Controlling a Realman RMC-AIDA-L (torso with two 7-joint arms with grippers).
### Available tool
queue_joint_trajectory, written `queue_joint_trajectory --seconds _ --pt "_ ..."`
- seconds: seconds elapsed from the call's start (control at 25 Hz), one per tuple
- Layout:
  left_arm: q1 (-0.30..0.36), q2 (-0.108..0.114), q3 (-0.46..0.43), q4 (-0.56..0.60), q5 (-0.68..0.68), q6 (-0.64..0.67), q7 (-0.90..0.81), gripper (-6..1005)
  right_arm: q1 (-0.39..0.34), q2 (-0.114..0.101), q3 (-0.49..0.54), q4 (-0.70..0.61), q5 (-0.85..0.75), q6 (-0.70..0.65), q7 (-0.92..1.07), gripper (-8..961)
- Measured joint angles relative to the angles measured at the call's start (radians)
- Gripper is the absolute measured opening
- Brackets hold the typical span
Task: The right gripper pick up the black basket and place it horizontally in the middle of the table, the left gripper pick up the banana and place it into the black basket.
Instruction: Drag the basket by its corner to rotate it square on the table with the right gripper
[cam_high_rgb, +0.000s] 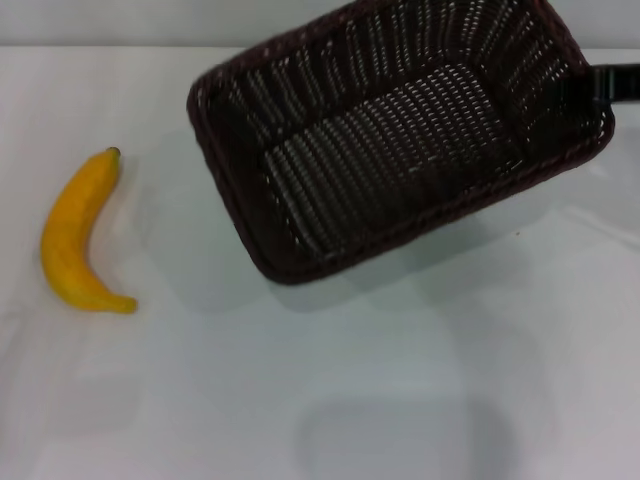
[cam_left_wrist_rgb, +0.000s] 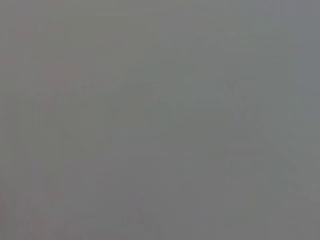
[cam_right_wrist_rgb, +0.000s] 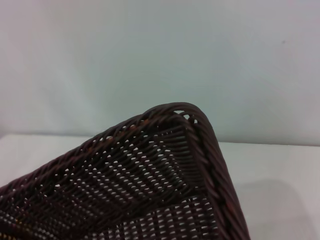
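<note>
The black basket hangs tilted and skewed above the far right part of the white table, with its shadow on the tabletop below it. My right gripper shows as a black finger at the basket's right rim and holds it there. The right wrist view shows the basket's braided corner and woven wall close up. The banana lies on the table at the left, well apart from the basket, its dark stem tip pointing away from me. My left gripper is out of view; the left wrist view shows only plain grey.
The table's far edge meets a pale wall behind the basket. A faint grey shadow lies on the near middle of the table.
</note>
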Motion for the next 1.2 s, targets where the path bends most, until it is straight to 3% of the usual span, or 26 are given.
queue_joint_trajectory --seconds 0.48,0.8,1.2 --pt "0.006 0.001 -0.001 0.002 0.000 0.003 -0.016 834 -0.179 -0.001 -0.228 -0.025 0.150 0.288 0.050 178" --pt "0.009 0.002 0.001 0.002 0.000 0.003 -0.018 834 -0.217 -0.003 -0.344 -0.036 0.171 0.382 0.052 191" --pt "0.011 0.002 0.005 -0.001 0.000 0.002 -0.019 834 -0.242 -0.003 -0.415 -0.035 0.197 0.446 0.052 207"
